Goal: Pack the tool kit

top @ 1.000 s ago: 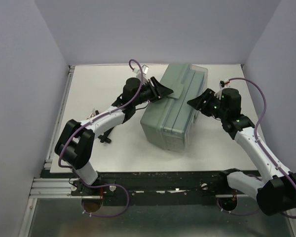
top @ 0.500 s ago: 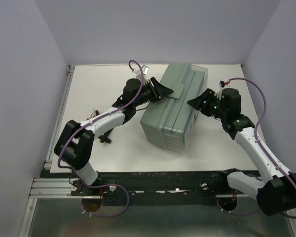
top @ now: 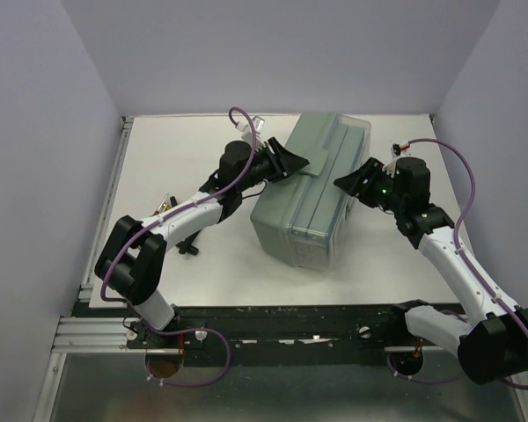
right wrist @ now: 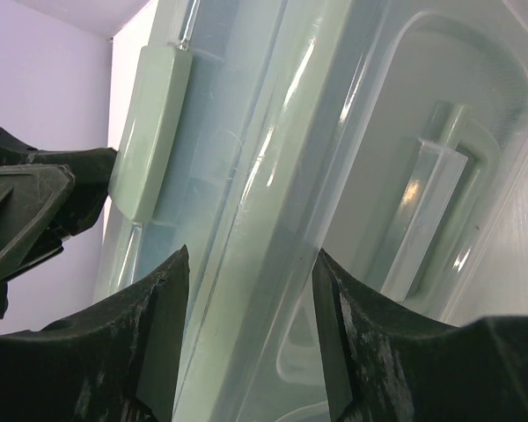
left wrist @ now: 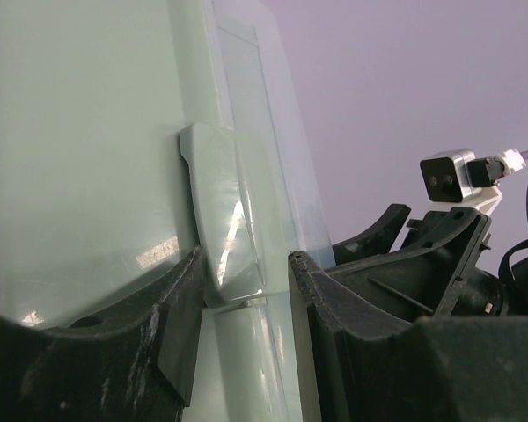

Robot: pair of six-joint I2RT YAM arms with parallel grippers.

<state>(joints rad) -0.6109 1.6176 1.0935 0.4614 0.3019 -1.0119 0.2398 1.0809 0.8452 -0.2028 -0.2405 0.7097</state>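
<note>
Tool kit [top: 312, 193]: centre of bench [top: 176, 149], reaching toward the far edge. Long axis near-to-far, far end skewed toward the far right corner; lid [right wrist: 246, 158] up and lowered.
Left end effector [left wrist: 245, 264]: pinching latch [left wrist: 220, 202] on left wall.
Right end effector [right wrist: 251, 264]: half spread astride lid rim; contact not determinable.
Status: probably late, latching outstanding. Small dark item [top: 189, 246] near left edge, unidentifiable, unpacked.

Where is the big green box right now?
In the top view, the tool kit sits near the middle of the table, between the left gripper and the right gripper.
</note>
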